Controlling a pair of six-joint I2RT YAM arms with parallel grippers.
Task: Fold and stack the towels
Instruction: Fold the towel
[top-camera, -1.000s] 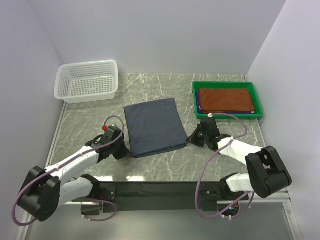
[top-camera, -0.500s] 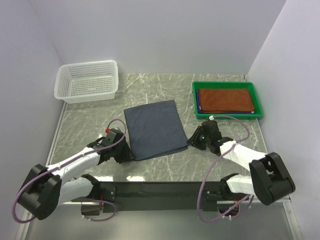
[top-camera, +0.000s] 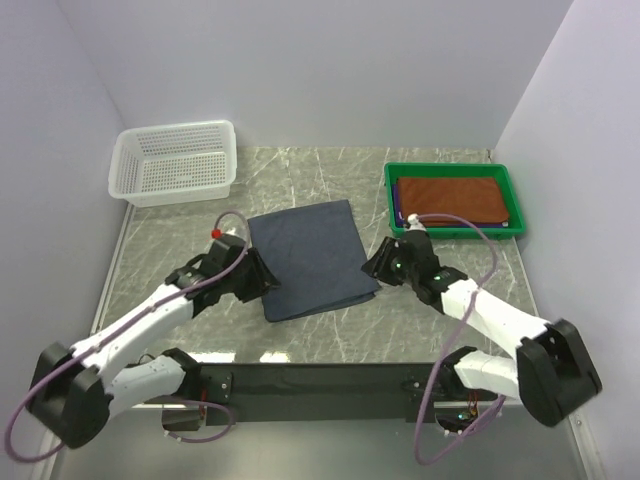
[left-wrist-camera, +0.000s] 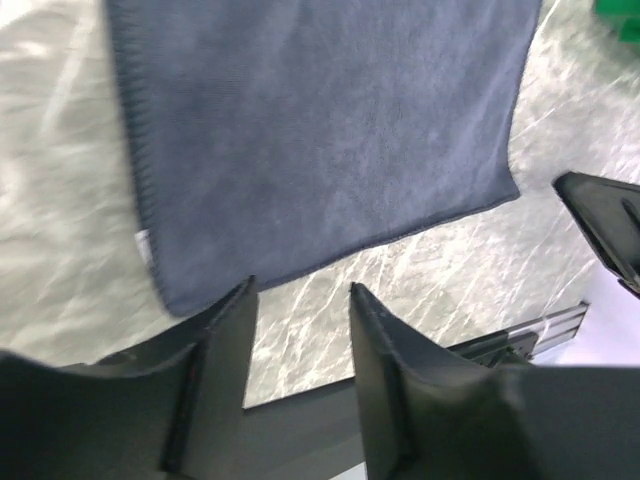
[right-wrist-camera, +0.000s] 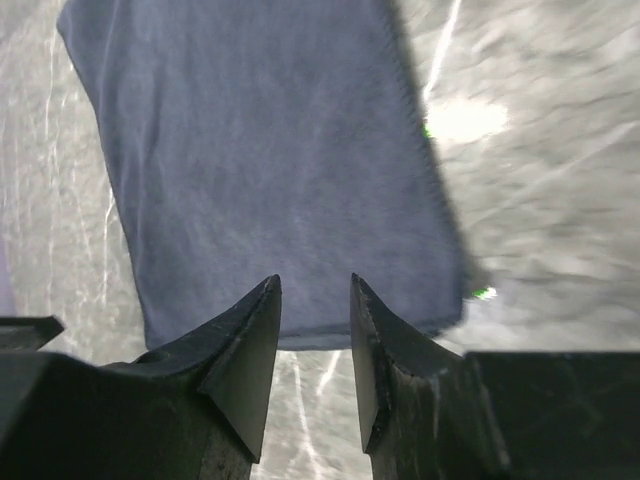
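- You have the grey-blue towel (top-camera: 310, 258) lying folded and flat in the middle of the bench (top-camera: 180, 235), its long sides a little slanted
- Your left end effector (left-wrist-camera: 300, 300) is at that towel's near left corner, its fingers a middling way apart and holding nothing (only bare marble shows in the gap)
- Your right end effector (right-wrist-camera: 314, 290) is at the towel's right edge, close to the near corner, its fingers likewise parted and gripping nothing; cloth shows through the gap, and you cannot tell here whether the tips touch it
- The rust-brown towel (top-camera: 450, 200) lies folded in the green tray (top-camera: 445, 167) at the far right, on top of a purple towel (top-camera: 397, 203) of which only an edge shows
- The white basket (top-camera: 175, 162) sits at the far left, well apart from the grey-blue towel
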